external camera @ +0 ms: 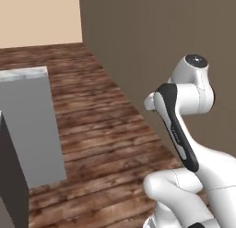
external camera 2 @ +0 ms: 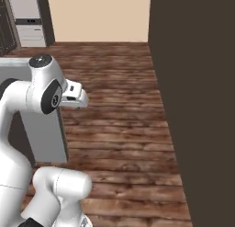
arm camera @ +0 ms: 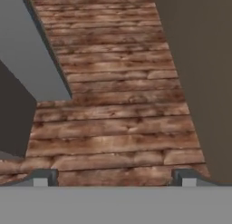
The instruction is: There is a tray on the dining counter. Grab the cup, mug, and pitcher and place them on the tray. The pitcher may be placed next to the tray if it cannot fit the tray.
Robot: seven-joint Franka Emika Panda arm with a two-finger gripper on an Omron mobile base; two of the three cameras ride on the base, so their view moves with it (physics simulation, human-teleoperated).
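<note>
Evidently in transit: the arm (external camera: 177,130) is folded high over bare wood floor (arm camera: 113,123), the gripper (arm camera: 114,177) spread wide and carrying nothing. Grey cabinet (external camera 2: 43,134) sits at nine o'clock; tray, cup, mug and pitcher lie somewhere unseen.

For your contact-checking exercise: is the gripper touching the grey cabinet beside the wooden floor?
Apart. In the hand view the gripper is open over bare wooden floor, with floor visible between its fingertips and the grey cabinet.
</note>
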